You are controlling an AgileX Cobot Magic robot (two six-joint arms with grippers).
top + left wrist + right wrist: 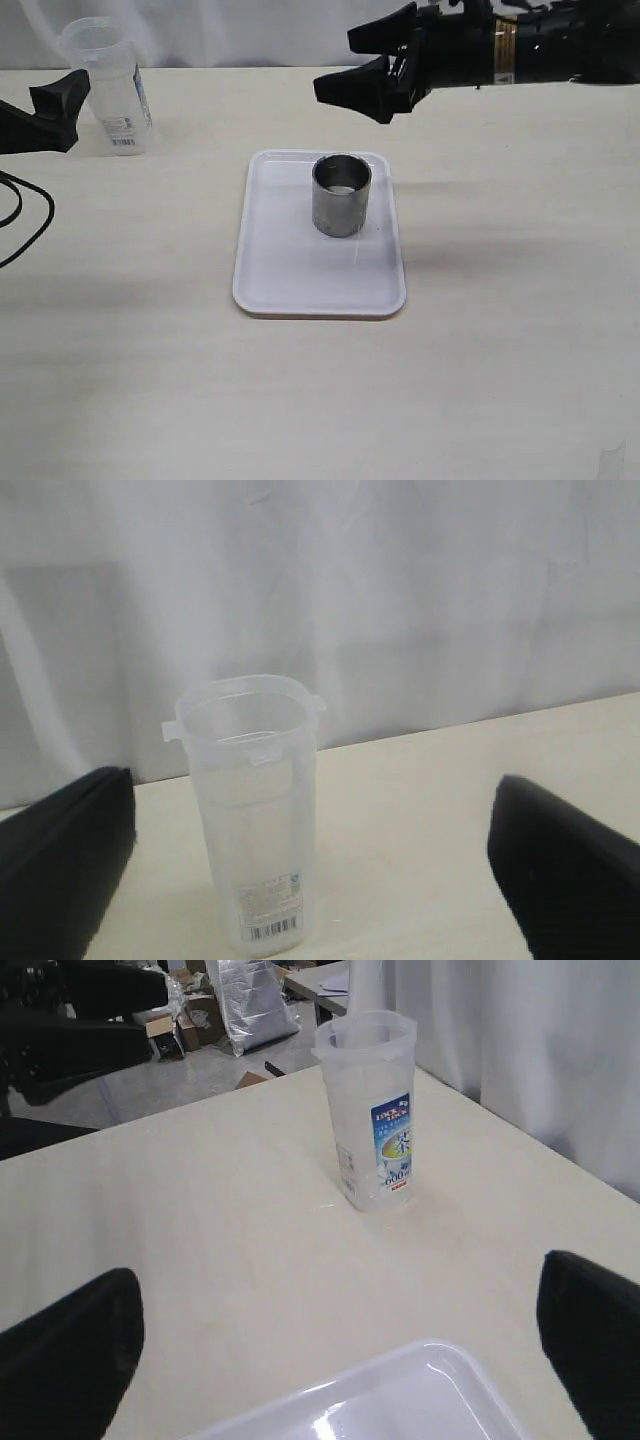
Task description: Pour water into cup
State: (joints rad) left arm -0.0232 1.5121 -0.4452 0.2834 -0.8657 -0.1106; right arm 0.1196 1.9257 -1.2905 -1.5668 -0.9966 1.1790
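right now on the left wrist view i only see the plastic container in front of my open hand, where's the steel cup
Observer: The cup stands upright on a white tray mid-table, to the right of the container in the exterior view.
Operator: is the other arm in the way
Observer: The right hand hovers open in the air near the tray's far side, holding nothing.
Operator: i see a barcode on the container, anything on its other side
Observer: A blue label, facing the right wrist camera.
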